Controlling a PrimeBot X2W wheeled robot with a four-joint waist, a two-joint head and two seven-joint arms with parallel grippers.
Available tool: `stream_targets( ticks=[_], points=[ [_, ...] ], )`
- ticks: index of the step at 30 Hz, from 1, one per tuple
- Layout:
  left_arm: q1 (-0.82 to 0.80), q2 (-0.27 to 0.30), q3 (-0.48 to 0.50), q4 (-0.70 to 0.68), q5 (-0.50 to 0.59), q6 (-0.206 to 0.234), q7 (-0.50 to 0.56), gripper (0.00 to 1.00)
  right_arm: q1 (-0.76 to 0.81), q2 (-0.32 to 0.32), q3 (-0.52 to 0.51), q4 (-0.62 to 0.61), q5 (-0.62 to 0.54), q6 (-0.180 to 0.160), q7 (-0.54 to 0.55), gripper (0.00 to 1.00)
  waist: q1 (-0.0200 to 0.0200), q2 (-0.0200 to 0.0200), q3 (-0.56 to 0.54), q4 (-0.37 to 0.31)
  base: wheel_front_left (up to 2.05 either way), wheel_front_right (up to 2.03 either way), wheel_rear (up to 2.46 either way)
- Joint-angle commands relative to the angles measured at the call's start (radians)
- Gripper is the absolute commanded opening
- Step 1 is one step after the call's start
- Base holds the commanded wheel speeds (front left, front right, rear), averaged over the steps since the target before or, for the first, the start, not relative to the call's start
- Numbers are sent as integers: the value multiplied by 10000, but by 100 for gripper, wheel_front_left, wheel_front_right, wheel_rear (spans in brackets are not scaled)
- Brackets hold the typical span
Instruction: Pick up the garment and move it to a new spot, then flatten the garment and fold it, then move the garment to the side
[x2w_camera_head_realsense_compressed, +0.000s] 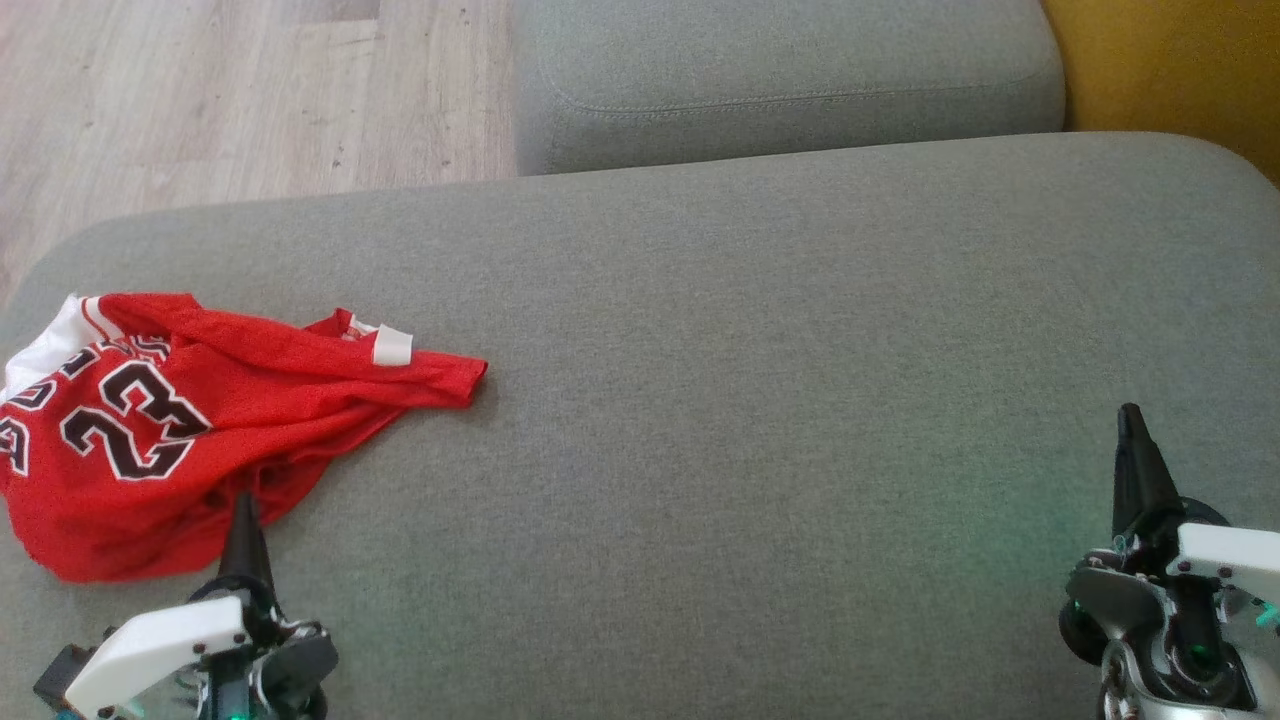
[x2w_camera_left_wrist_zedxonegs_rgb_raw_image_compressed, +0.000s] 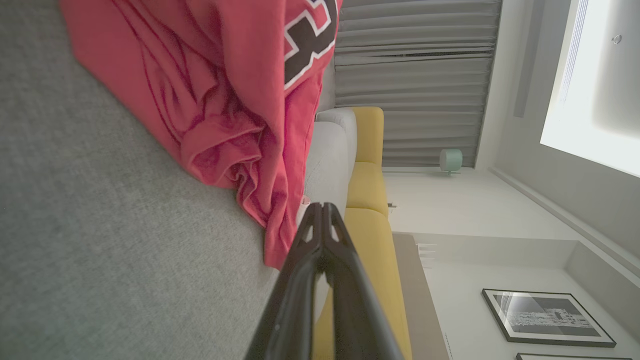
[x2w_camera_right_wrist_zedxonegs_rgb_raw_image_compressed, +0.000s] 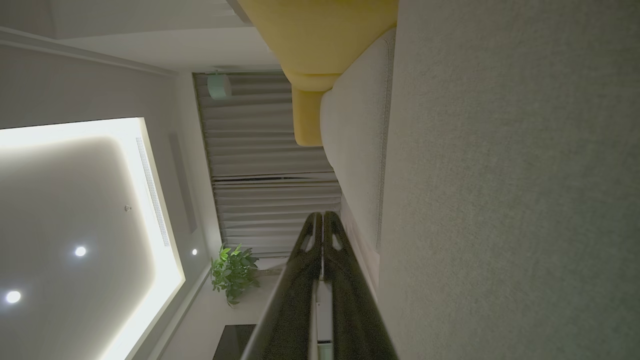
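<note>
The garment (x2w_camera_head_realsense_compressed: 170, 430) is a red jersey with white trim and a black "23", crumpled at the left end of a grey cushion (x2w_camera_head_realsense_compressed: 760, 400). My left gripper (x2w_camera_head_realsense_compressed: 243, 505) is shut and empty, its tip at the jersey's near edge. In the left wrist view the red garment (x2w_camera_left_wrist_zedxonegs_rgb_raw_image_compressed: 220, 95) lies just ahead and left of the closed left gripper (x2w_camera_left_wrist_zedxonegs_rgb_raw_image_compressed: 322, 207). Far to the right my right gripper (x2w_camera_head_realsense_compressed: 1130, 415) hovers shut and empty over bare cushion. In the right wrist view the right gripper (x2w_camera_right_wrist_zedxonegs_rgb_raw_image_compressed: 322, 216) has its fingers pressed together beside the grey cushion (x2w_camera_right_wrist_zedxonegs_rgb_raw_image_compressed: 510, 190).
A second grey cushion (x2w_camera_head_realsense_compressed: 790, 80) sits behind the first. Wooden floor (x2w_camera_head_realsense_compressed: 230, 90) lies at the back left and a yellow seat (x2w_camera_head_realsense_compressed: 1180, 70) at the back right. The wrist views show curtains (x2w_camera_left_wrist_zedxonegs_rgb_raw_image_compressed: 415, 75), a framed picture (x2w_camera_left_wrist_zedxonegs_rgb_raw_image_compressed: 545, 317) and a plant (x2w_camera_right_wrist_zedxonegs_rgb_raw_image_compressed: 232, 272).
</note>
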Motion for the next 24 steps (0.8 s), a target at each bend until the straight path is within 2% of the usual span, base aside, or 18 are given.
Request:
stream_targets(
  ticks=[1,24],
  points=[
    [-502,73,348,-370,-55,-63,31,0,-263,-41,210,-378,-23,77,54,0,0,0,0,0,0,0,0],
    [-502,73,348,-370,-55,-63,31,0,-263,-41,210,-378,-23,77,54,0,0,0,0,0,0,0,0]
  ],
)
